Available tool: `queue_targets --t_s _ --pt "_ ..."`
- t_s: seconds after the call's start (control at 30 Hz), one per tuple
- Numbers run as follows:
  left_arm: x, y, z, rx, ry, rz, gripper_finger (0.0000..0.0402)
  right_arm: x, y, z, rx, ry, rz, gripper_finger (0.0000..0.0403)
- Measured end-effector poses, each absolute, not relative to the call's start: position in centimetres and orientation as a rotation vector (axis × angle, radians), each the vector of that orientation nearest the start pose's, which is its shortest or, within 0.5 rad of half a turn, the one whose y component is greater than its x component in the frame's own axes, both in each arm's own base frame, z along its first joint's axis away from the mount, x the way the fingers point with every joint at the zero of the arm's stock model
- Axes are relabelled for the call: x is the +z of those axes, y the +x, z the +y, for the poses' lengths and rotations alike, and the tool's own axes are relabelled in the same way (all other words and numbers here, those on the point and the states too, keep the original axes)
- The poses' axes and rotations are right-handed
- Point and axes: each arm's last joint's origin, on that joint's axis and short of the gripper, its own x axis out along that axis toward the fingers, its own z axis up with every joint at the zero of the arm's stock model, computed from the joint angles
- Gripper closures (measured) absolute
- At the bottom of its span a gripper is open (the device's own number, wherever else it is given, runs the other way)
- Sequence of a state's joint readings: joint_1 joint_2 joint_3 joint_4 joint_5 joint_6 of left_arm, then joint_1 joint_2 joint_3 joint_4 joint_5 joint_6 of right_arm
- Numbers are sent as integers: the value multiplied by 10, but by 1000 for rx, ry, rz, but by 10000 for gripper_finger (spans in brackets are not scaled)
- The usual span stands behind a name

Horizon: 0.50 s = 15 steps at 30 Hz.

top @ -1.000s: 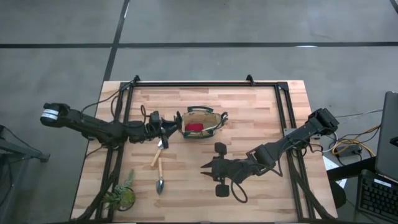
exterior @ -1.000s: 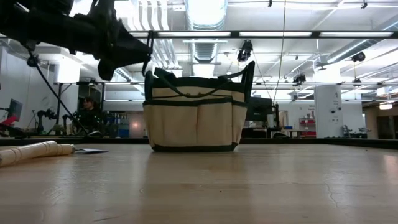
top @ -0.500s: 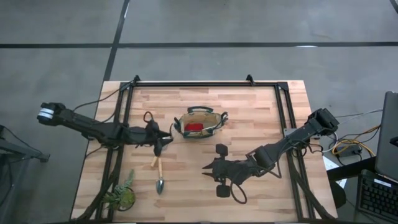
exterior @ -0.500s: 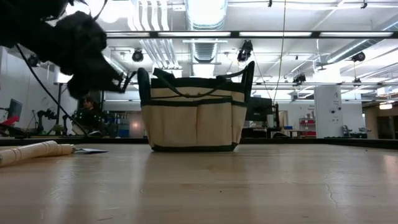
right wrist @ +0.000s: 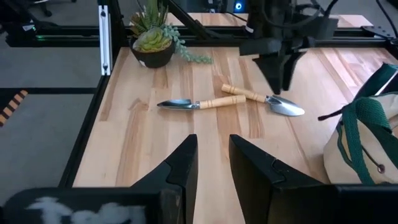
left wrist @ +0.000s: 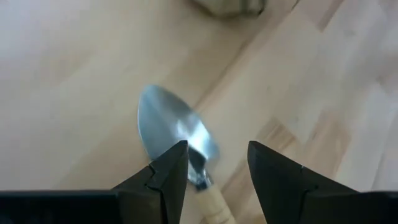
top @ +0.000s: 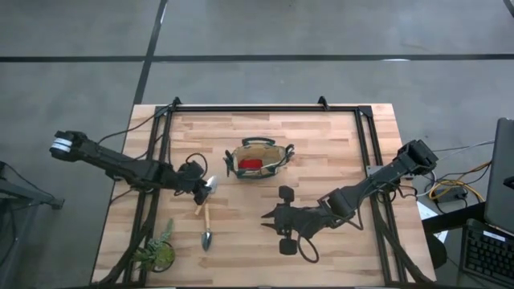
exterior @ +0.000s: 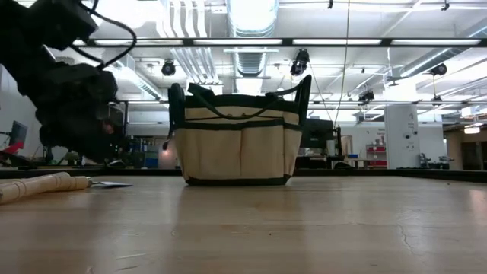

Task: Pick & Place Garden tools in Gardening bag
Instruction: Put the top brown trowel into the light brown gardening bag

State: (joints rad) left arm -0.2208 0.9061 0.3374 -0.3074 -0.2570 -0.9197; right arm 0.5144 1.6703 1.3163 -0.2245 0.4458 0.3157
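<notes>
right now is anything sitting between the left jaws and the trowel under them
Nothing visible. The left gripper hangs open directly above the nearer trowel, its jaws either side of the neck where the blade meets the wooden handle, only bare table around. The second trowel lies with its handle against the first's, nearer the plant.

Inside the gardening bag (top: pixel 259 158) only a red item (top: pixel 251 164) shows — its shape is too small to tell. Beside the bag, the low view cuts off a trowel's (exterior: pixel 46 185) handle — its blade barely shows.
</notes>
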Motion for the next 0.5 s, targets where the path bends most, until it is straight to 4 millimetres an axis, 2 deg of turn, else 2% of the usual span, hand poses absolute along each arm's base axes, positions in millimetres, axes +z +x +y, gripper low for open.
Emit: queue_targets --t_s 0.5 --pt "131 163 -34 415 -654 966 232 284 332 174 -16 36 524 338"
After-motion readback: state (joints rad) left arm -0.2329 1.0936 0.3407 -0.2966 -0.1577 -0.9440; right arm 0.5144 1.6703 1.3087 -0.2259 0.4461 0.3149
